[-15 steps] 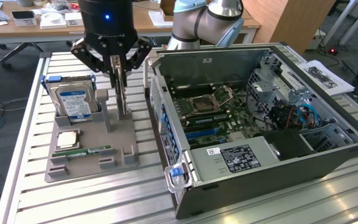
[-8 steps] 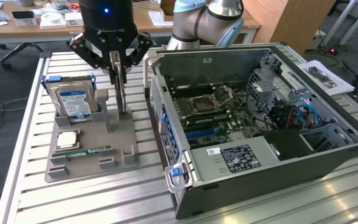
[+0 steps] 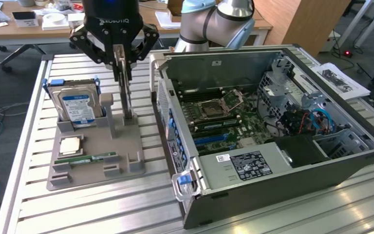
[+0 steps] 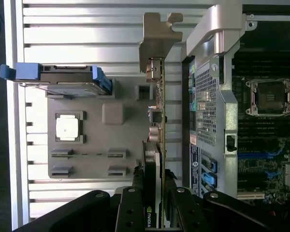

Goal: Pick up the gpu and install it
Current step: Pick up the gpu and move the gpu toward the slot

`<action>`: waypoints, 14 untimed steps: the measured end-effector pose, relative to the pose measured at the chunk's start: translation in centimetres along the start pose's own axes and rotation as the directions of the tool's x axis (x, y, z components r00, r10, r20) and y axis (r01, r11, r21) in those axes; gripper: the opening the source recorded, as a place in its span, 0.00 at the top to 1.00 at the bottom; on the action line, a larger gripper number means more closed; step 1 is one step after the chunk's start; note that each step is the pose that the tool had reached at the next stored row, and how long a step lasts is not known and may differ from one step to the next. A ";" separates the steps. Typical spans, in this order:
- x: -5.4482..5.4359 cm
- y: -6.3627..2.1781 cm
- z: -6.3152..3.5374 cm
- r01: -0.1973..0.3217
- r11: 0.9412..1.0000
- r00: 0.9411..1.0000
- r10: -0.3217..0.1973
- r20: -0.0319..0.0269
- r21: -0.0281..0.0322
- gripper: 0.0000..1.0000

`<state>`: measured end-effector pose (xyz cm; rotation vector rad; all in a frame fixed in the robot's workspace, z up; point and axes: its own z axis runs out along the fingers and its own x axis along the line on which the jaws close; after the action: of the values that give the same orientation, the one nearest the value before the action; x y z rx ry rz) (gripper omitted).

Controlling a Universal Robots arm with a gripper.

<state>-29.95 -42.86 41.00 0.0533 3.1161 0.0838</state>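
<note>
Starting at the exterior view's left, a hard drive (image 3: 78, 103) in a blue carrier is standing upright in the grey holder tray (image 3: 93, 178). A processor chip (image 3: 70, 145) and a memory stick (image 3: 89, 158) are lying in the recesses in front of it. Just to the right, along the tray's side nearest the case, the gpu (image 3: 128, 97) is standing on edge, its lower edge sitting in the tray's slot. The gripper (image 3: 121, 66) is pointing straight down over the card, and its jaws are standing narrow, clamping the card's upper part between them. In the wrist view the gpu (image 4: 160, 121) is presenting edge-on, with its silver bracket (image 4: 157, 34) at the far end. The gripper (image 4: 153, 179) is straddling the near end, one of the fingers (image 4: 135, 198) bearing against the black cooler block (image 4: 149, 164) and the other lying against the bare green face. The arm (image 3: 213, 19) is reaching in from behind the computer case (image 3: 343, 161), with the wrist hanging vertical. Further right, the case is lying open on the slatted table (image 3: 76, 209), exposing the motherboard (image 3: 219, 112).
</note>
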 end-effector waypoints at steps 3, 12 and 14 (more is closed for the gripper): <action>0.0 0.03 -0.51 0.000 1.000 1.000 0.000 0.000 0.000 0.73; 0.0 0.06 -1.03 0.000 1.000 1.000 0.000 0.000 0.000 0.73; 0.0 0.06 -1.03 0.000 1.000 1.000 0.000 0.000 0.000 0.73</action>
<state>-29.95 -42.86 42.03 0.0533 3.1162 0.0838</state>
